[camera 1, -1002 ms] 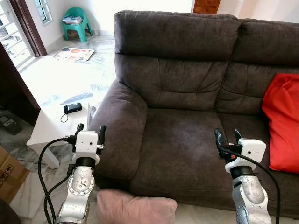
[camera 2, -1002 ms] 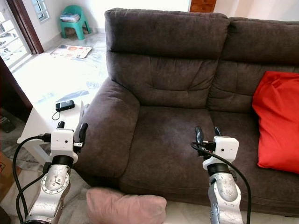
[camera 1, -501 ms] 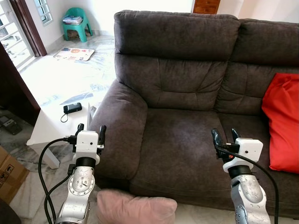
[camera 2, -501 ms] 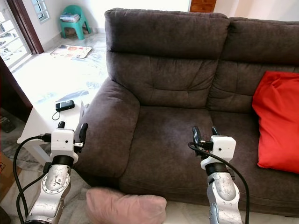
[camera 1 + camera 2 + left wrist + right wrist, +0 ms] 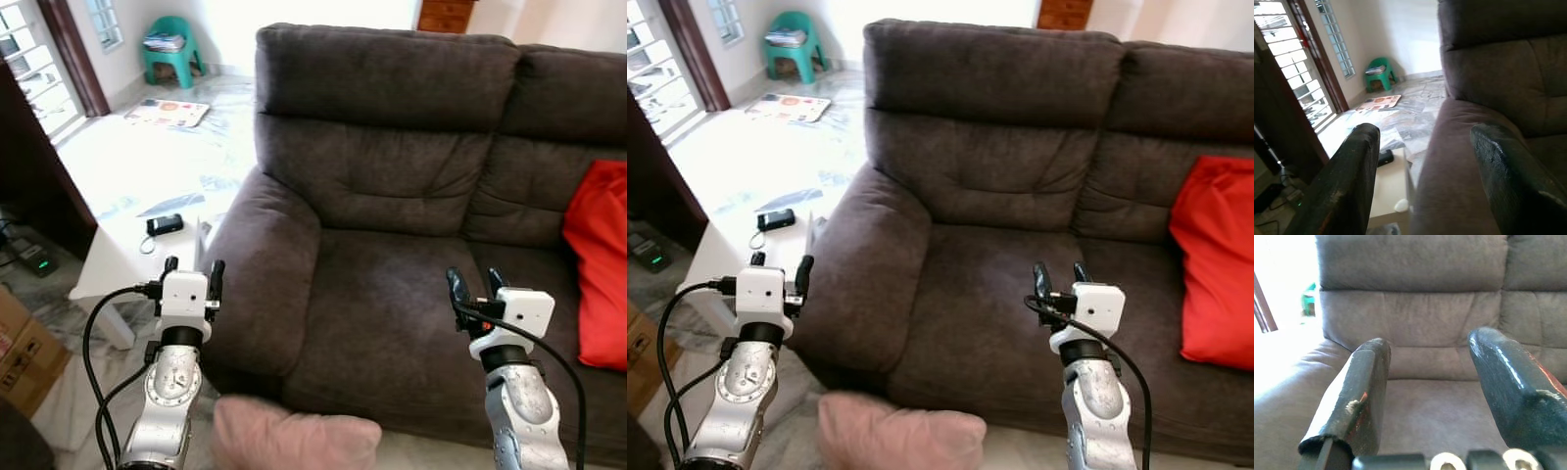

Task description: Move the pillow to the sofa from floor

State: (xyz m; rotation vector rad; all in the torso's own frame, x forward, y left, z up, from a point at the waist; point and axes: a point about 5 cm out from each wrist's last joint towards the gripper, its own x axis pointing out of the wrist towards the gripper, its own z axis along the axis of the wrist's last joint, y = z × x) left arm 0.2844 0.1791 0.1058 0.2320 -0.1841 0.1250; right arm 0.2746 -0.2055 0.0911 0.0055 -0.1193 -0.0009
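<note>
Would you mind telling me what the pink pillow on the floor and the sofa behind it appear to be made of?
The pink pillow looks like soft, matte fabric over a plump filling: it sags and creases, with no shine. The sofa seems upholstered in dark brown suede-like or microfibre cloth: a short, velvety nap with lighter brushed patches and stitched seams. It could be another napped fabric; the pictures leave that open.

Pink pillow (sofa dark brown).

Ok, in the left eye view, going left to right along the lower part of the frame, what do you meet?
Cardboard box → left gripper → pink pillow on the floor → right gripper → red cushion on the sofa.
</note>
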